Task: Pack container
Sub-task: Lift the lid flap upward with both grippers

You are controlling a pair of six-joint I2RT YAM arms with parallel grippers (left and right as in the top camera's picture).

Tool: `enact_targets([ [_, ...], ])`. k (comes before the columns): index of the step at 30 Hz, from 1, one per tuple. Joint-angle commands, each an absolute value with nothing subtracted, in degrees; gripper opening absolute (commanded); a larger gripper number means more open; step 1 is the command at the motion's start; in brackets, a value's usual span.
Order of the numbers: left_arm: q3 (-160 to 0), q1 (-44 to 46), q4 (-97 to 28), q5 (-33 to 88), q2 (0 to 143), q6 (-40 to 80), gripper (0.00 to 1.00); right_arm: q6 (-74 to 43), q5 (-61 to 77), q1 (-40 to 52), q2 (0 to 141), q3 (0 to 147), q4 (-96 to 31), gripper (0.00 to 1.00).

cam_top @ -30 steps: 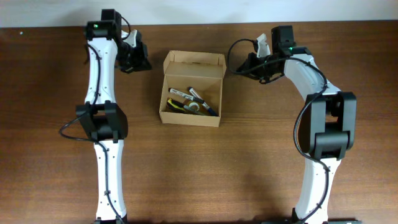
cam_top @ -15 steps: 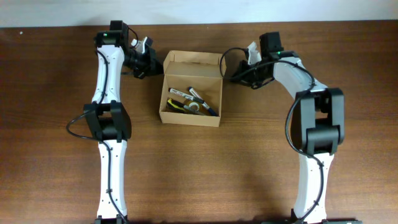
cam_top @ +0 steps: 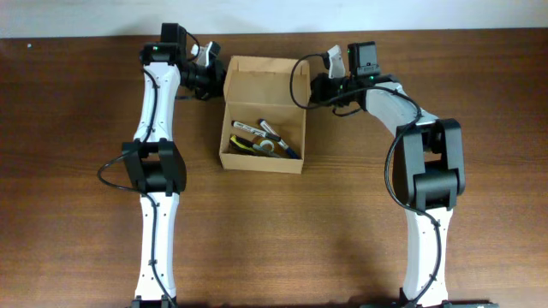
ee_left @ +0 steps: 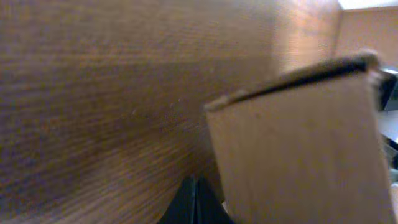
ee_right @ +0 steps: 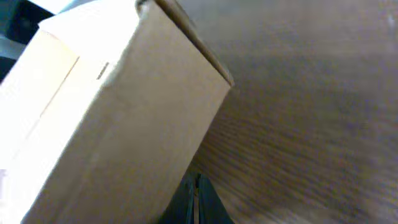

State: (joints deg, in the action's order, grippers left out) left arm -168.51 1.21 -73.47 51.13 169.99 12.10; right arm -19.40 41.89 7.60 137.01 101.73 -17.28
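The container [cam_top: 224, 137] is an open tan cardboard box at the table's middle back. Its flap lid [cam_top: 265, 79] stands up at the far side. Inside lie several markers [cam_top: 267, 132] and a yellow-black item [cam_top: 242, 145]. My left gripper [cam_top: 215, 79] is shut and sits against the flap's left edge. In the left wrist view the cardboard [ee_left: 298, 149] fills the right side beside my fingertips [ee_left: 196, 200]. My right gripper [cam_top: 310, 86] is shut at the flap's right edge. In the right wrist view the box [ee_right: 118, 124] is just left of my fingertips [ee_right: 197, 200].
The brown wooden table [cam_top: 77, 171] lies around the box. A pale wall strip [cam_top: 274, 15] runs along the far edge, close behind both grippers.
Both grippers have moved inward from the sides to the flap's two edges. The flap now looks taller and more raised than before.
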Motion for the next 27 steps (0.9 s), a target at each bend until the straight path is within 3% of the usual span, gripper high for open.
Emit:
enact_targets([
  [1,-168.6,0.8,-70.1,55.4,170.7,13.3,0.02,-20.3,44.9,7.8,137.1,101.4,-14.4,0.04],
  [14,-173.7,-1.7,-57.5,63.3,168.9,15.6,0.01,-18.9,47.5,6.3,135.6,105.6,-16.0,0.04],
  [27,-179.8,-0.8,-62.9,65.1,167.0,13.5,0.02,-6.3,37.2,9.8,132.5,126.4,-45.3,0.04],
])
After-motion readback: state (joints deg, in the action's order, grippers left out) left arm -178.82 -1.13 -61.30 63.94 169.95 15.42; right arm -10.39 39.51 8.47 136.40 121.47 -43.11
